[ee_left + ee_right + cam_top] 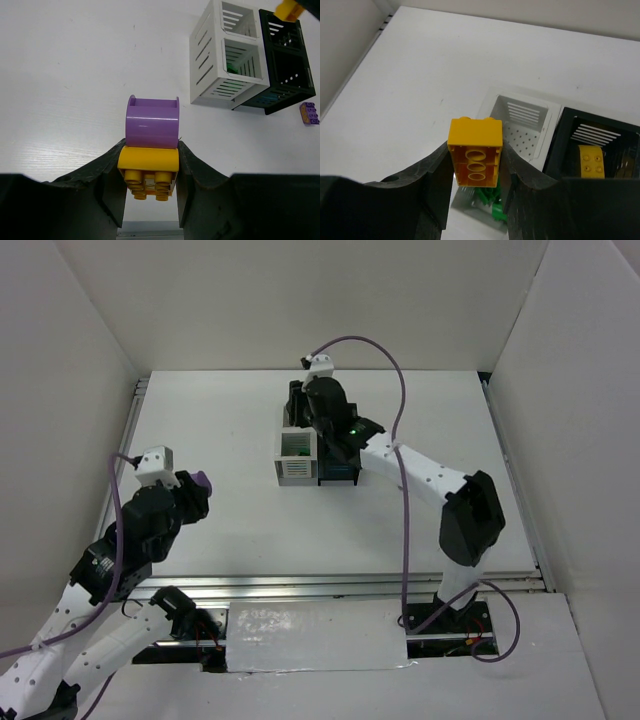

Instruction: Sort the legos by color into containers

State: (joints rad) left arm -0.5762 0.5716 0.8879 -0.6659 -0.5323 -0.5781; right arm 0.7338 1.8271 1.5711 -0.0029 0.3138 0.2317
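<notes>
The left gripper [150, 162] is pinching a purple-and-yellow lego [152, 125] well left of the containers [207, 70]; the right gripper [476, 162] is pinching a yellow lego [475, 135] above them.

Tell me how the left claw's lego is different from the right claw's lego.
The left gripper holds two joined pieces, a rounded purple plastic brick on a yellow brick; the right gripper holds one square yellow plastic brick. The left pair hangs over white table, the right brick over the slatted bins. Both are gripped.
</notes>
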